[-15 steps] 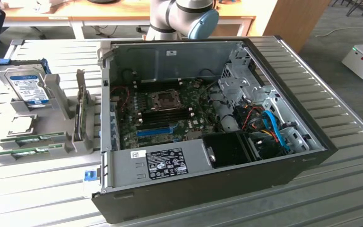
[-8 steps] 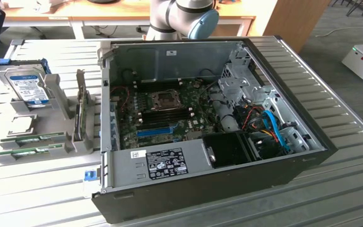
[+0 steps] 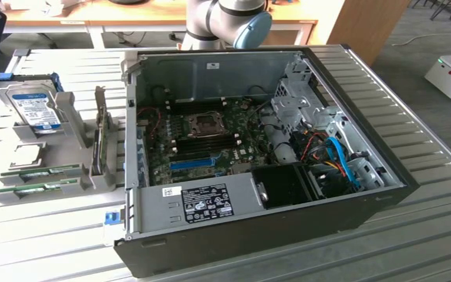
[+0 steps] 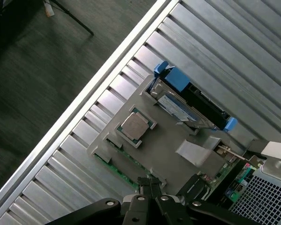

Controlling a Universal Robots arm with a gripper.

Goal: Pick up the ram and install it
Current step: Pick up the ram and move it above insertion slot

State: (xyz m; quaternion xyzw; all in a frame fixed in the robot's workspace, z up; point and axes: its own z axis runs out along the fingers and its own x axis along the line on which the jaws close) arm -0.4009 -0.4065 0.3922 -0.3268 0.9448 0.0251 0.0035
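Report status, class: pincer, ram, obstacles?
Pincer shut, empty, above the gray rack. Ram in the rack, not yet lifted. Hard drive in same rack, apart from ram.

We see the ram (image 3: 41, 171) as a long, thin green stick with small pale patches, resting lengthwise in a slot of the grey holder (image 3: 61, 192) at the exterior view's left. A second stick (image 3: 31, 188) lies parallel just beside it. Both sit unheld. The wrist view catches both green edges (image 4: 114, 168).
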